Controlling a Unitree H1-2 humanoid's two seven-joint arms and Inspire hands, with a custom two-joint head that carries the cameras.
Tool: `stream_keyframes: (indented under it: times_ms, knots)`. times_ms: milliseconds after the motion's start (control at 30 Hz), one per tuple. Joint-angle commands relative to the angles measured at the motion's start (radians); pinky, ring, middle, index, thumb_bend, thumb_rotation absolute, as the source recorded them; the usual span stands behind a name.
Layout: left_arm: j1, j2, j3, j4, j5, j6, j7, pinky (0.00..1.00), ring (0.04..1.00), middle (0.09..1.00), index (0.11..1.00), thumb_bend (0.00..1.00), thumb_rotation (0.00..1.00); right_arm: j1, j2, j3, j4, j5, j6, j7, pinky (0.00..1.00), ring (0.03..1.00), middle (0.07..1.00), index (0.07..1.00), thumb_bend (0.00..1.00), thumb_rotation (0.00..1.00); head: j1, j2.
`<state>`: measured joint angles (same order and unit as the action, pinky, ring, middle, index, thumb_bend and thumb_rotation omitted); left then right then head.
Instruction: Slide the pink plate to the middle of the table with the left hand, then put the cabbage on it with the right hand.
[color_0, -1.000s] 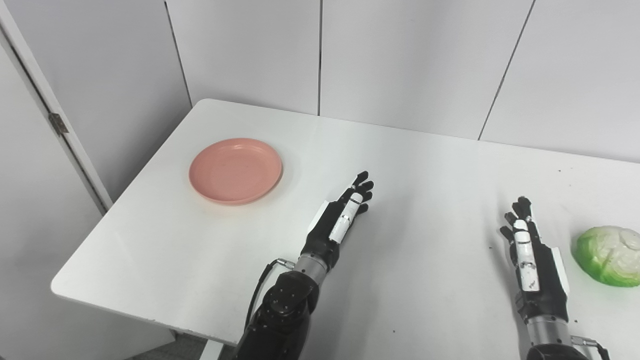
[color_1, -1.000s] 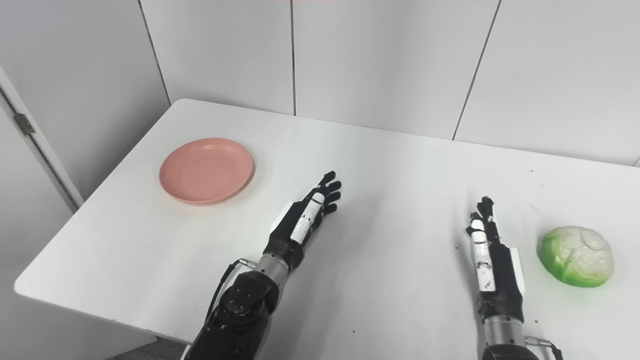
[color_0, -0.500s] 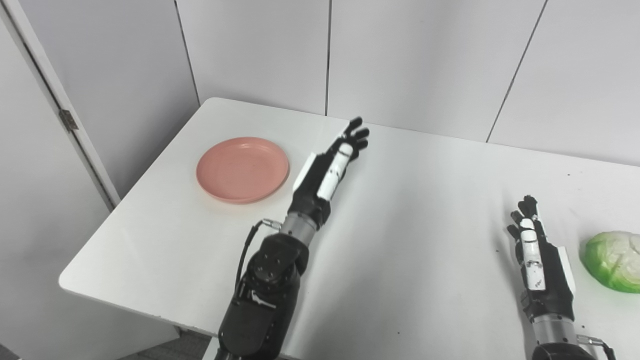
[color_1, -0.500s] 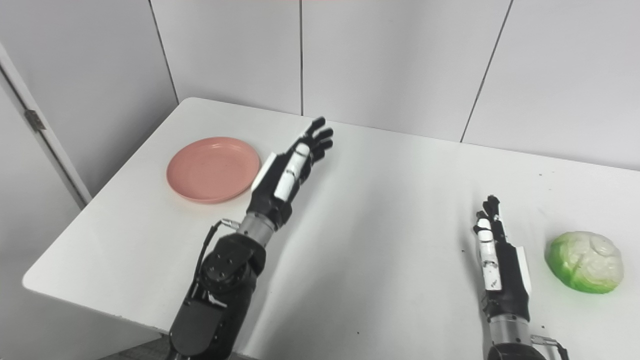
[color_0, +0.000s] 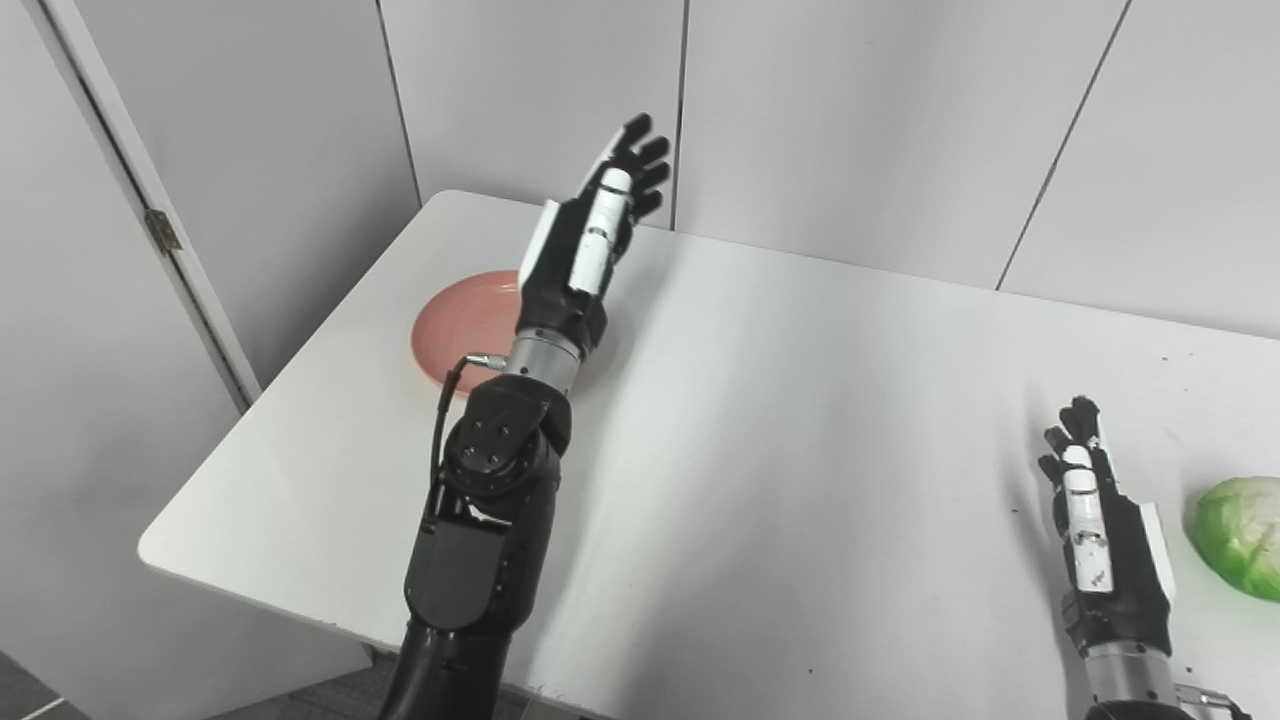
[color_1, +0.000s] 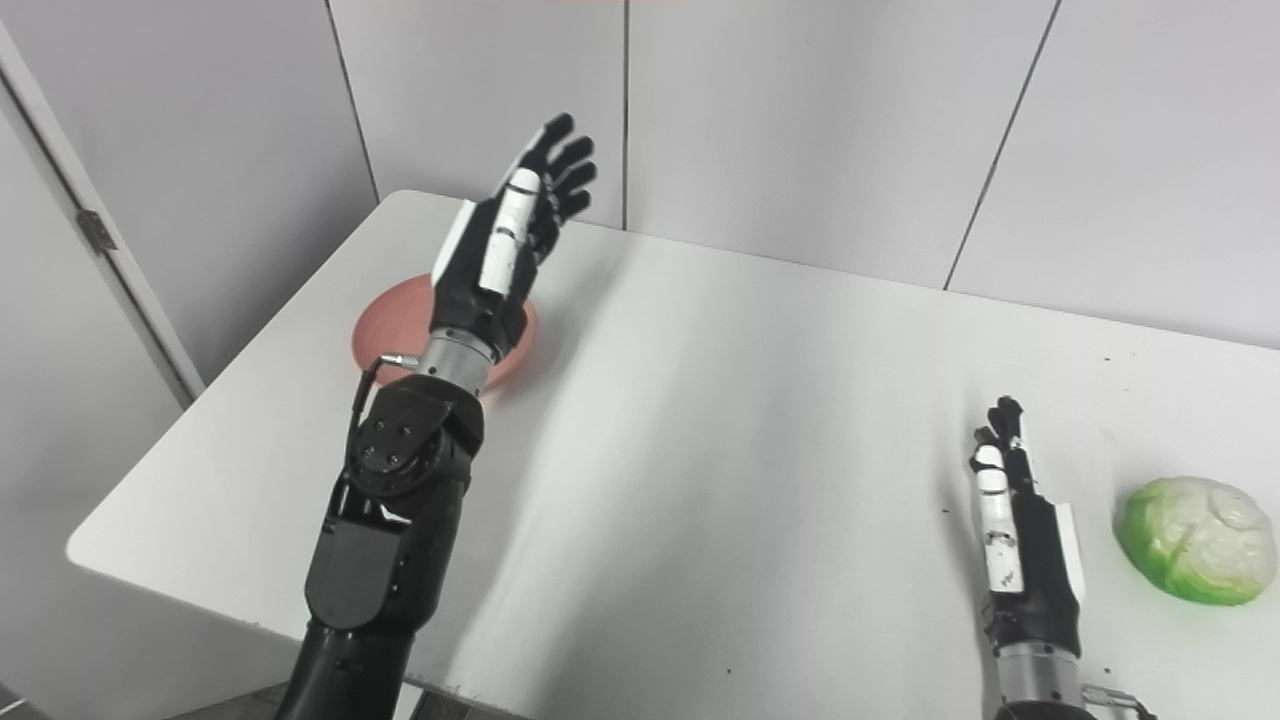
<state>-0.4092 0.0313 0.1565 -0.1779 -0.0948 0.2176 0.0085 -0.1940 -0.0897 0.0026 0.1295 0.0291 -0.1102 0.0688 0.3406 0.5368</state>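
Two hands in view, both empty. Left hand raised above the table, fingers spread, its arm hiding part of one pink plate at the table's far-left side. Right hand low over the table, fingers straight and apart, just beside one cabbage near the right edge.

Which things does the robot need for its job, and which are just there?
Needed:
pink plate
cabbage
left hand, raised, open
right hand, waiting beside the cabbage
table

Just there:
wall panels
door hinge
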Motion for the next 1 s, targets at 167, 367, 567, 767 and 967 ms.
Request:
stream_keyframes:
  times_ms: [167,367,567,767,967]
  knots:
    - [-0.094,0.069,0.081,0.021,-0.034,-0.036,0.041,0.92,0.916,0.924,0.917,0.43,1.00,0.032,0.004,0.000,0.011,-0.009,-0.013,-0.006,0.96,0.969,0.989,1.000,0.14,1.00,0.000,0.011]
    - [-0.118,0.141,0.162,0.054,-0.063,-0.036,0.064,0.94,0.933,0.930,0.921,0.44,1.00,0.029,0.002,-0.003,0.016,0.007,-0.022,0.007,0.98,0.981,1.000,1.000,0.15,1.00,0.004,0.013]
    - [-0.112,0.200,0.229,0.116,-0.092,-0.082,0.078,0.92,0.921,0.921,0.910,0.43,1.00,0.031,-0.002,-0.003,0.015,0.006,-0.019,0.010,0.98,0.982,1.000,1.000,0.15,1.00,0.002,0.016]
    - [-0.103,0.250,0.278,0.200,-0.121,-0.134,0.076,0.94,0.927,0.927,0.915,0.43,1.00,0.035,0.000,-0.003,0.001,0.003,-0.004,0.006,0.98,0.975,0.992,1.000,0.15,1.00,0.006,0.018]
    - [-0.095,0.294,0.302,0.280,-0.137,-0.171,0.068,0.94,0.933,0.928,0.906,0.44,1.00,0.037,-0.002,-0.003,-0.006,0.009,-0.001,0.014,0.99,0.983,0.999,1.000,0.13,1.00,0.011,0.019]
